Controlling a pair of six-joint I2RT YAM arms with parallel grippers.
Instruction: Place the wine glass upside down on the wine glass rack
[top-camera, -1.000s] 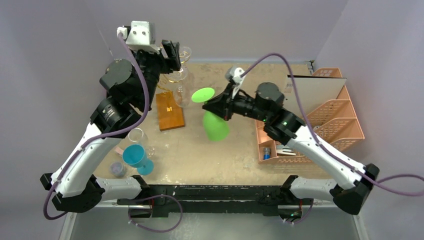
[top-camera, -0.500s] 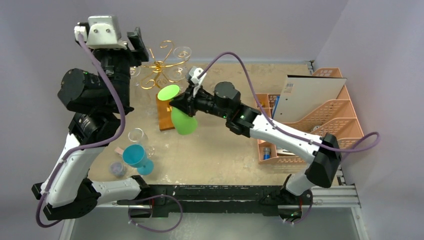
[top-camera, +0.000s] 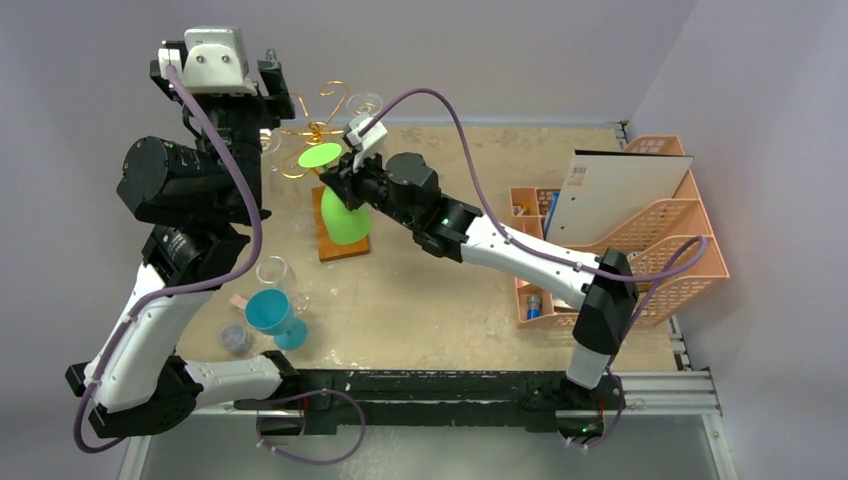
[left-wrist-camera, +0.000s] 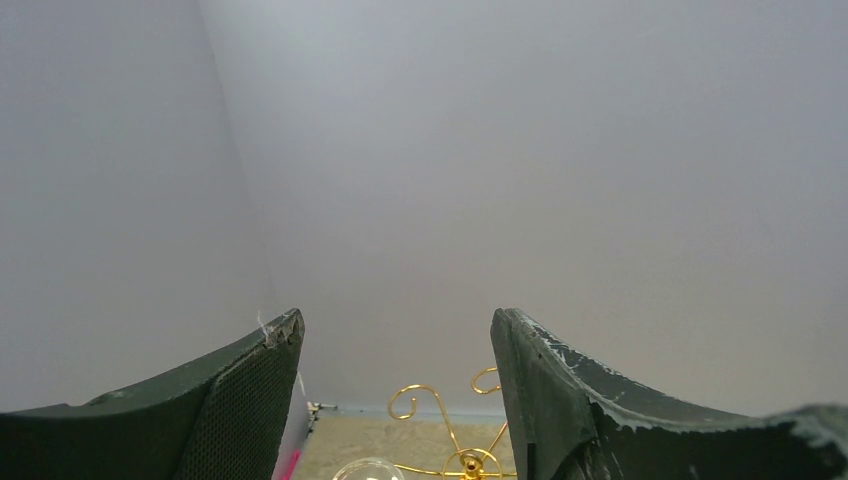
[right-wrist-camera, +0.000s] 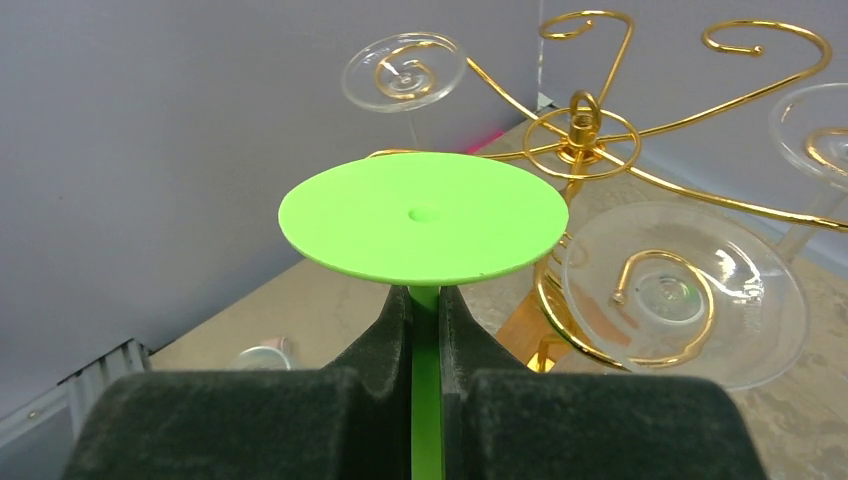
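My right gripper (top-camera: 345, 182) is shut on the stem of a green wine glass (top-camera: 343, 218) held upside down, foot up; the foot is in the middle of the right wrist view (right-wrist-camera: 424, 216). The glass hangs over the orange-brown base (top-camera: 336, 246) of the gold wire rack (top-camera: 318, 130), just in front of its spiral arms (right-wrist-camera: 580, 130). Three clear glasses (right-wrist-camera: 682, 292) hang upside down on the rack. My left gripper (top-camera: 270, 92) is open and empty, raised high beside the rack, which shows low in its view (left-wrist-camera: 465, 455).
A teal wine glass (top-camera: 272, 316), a clear glass (top-camera: 274, 271) and a small jar (top-camera: 236, 338) stand at the front left. A pink lattice organiser (top-camera: 660, 240) holding a grey board (top-camera: 625, 185) stands at the right edge.
My right arm has carried the green glass left and back, from mid-table to just in front of the rack. My left arm rose and swung left off the rack, then held still.
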